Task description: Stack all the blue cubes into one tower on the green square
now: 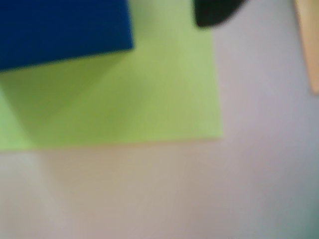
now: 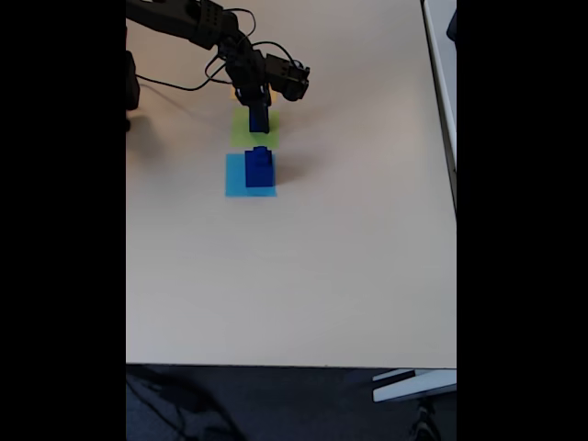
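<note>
A blue cube [image 2: 258, 118] is over the green square [image 2: 241, 131], not yet gripped between the gripper's [image 2: 258, 112] closing fingers; the wrist view shows this cube [image 1: 62, 30] low above the green square [image 1: 149, 94], whether touching I cannot tell. Just beside the green square, more blue cubes [image 2: 259, 167] stand stacked on a light-blue square [image 2: 236, 179]. By my reading, the tower is barely begun; those cubes remain to be moved.

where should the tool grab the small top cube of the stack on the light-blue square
Judging from the fixed view, take the small top cube by its two opposite side faces, coming straight down from above. It sits upright on the larger blue cube on the light-blue square, so its sides are exposed and nothing stands over it. Its exact edges are too small to make out.
</note>
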### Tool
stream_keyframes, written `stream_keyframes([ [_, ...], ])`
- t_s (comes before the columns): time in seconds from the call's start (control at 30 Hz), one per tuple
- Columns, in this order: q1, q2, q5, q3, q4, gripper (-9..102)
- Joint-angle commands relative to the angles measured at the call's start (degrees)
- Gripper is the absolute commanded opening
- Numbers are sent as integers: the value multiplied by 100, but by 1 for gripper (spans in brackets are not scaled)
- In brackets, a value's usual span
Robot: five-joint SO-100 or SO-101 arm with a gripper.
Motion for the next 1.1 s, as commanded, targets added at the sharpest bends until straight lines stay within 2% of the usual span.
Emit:
stream_keyframes([
  [0.0,44,466,-211,0,-53,29],
  [0.57,264,554,-624,325,26,24],
  [0.9,343,606,-747,334,97,10],
  [1.07,369,642,-773,308,97,8],
])
